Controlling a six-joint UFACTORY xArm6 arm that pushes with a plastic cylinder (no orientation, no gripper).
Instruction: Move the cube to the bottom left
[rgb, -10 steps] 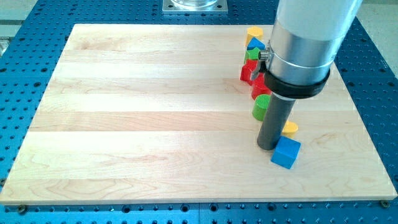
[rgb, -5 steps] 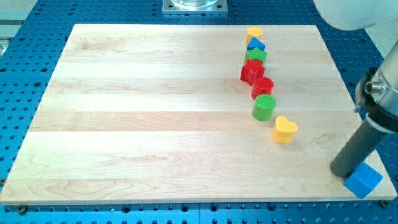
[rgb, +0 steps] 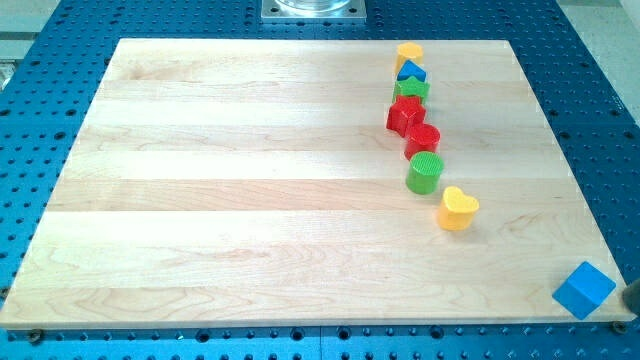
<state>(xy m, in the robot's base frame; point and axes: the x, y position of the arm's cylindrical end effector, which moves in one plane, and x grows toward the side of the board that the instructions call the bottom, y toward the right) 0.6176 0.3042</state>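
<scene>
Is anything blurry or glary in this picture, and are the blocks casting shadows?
Camera view: sharp throughout, lighting even; faint pale sheen on the wooden board; the blue cube and yellow heart cast only small soft shadows; my tip is not clearly visible.

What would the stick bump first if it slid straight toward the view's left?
My tip barely shows, probably the dark sliver at the view's right edge. Sliding straight left from there, it would likely meet the blue cube first, just beside it near the board's bottom right corner.
</scene>
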